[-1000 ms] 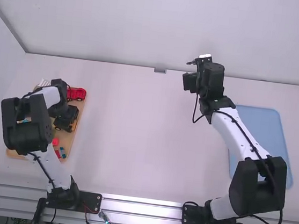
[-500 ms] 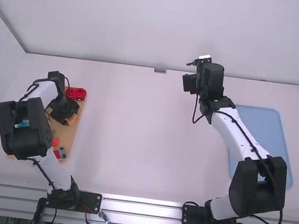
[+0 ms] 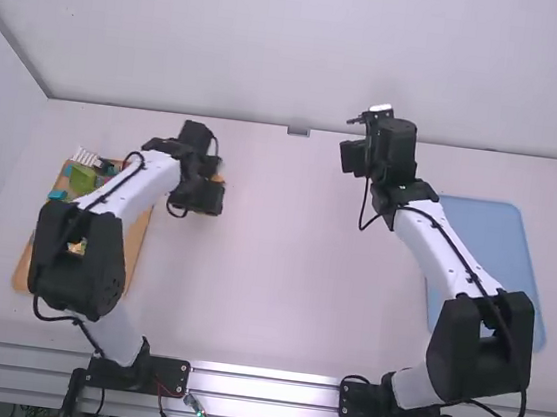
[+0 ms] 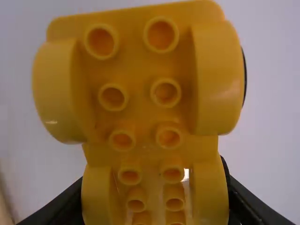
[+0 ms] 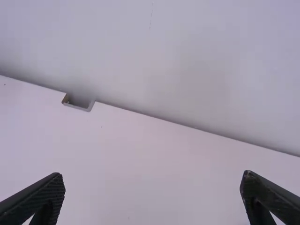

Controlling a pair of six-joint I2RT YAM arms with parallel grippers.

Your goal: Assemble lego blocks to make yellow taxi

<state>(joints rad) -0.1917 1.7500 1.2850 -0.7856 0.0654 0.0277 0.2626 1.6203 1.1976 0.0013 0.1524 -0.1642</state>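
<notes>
Sitting clamped in the left hand (image 3: 209, 180), yellow block (image 4: 138, 65).

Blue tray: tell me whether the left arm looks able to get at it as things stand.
Probably not: the blue tray lies far over on the right, the right arm hangs partly over it, and the left gripper is taken up with the yellow wheeled piece.

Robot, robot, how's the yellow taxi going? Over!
Left gripper clamped on yellow wheeled base, beside wooden tray. Right gripper open, empty. Right arm apart, not blocking. Over.
</notes>
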